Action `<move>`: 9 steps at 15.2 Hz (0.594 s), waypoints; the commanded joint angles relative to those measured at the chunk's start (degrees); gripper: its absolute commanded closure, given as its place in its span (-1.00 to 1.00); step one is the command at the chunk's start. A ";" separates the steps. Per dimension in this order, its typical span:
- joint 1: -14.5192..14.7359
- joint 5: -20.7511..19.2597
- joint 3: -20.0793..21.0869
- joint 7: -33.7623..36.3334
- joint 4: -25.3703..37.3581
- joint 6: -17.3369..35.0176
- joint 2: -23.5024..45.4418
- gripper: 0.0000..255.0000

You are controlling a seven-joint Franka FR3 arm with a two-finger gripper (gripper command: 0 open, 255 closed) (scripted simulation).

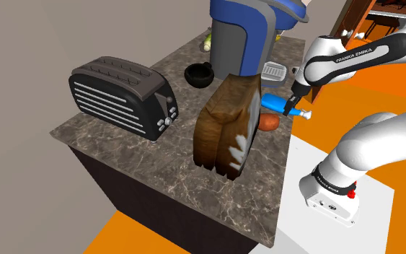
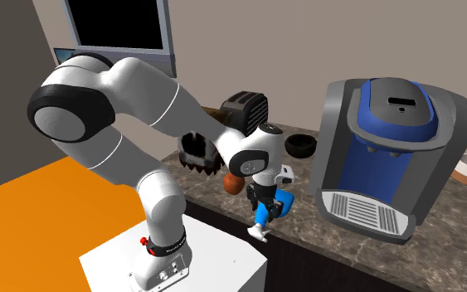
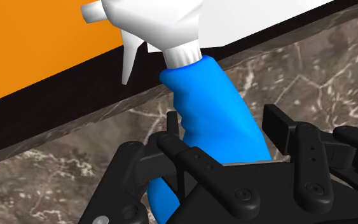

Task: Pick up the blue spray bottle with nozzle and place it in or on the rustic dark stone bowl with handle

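Observation:
My gripper [image 1: 290,107] is open around the blue spray bottle [image 1: 273,100] near the counter's edge beside the stand. In the wrist view the black fingers [image 3: 171,135] stand open on either side of the bottle's blue body [image 3: 212,108], and its white nozzle [image 3: 152,22] reaches out past the counter's edge over the orange floor. From the second exterior view the bottle [image 2: 273,207] lies on the counter under the gripper [image 2: 265,196], nozzle end over the edge. The dark bowl with handle [image 1: 199,73] stands farther back on the counter, behind the brown object; it is also seen beside the coffee machine as the dark bowl [image 2: 300,144].
A tall brown object [image 1: 226,130] and a black toaster [image 1: 122,97] stand on the marble counter [image 1: 143,155]. A blue and grey coffee machine [image 1: 244,32] rises at the back. A reddish-brown ball [image 1: 268,123] lies beside the bottle. A white item [image 1: 274,71] lies nearby.

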 commanded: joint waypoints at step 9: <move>-0.07 0.07 0.29 0.08 0.33 -1.13 -0.78 1.00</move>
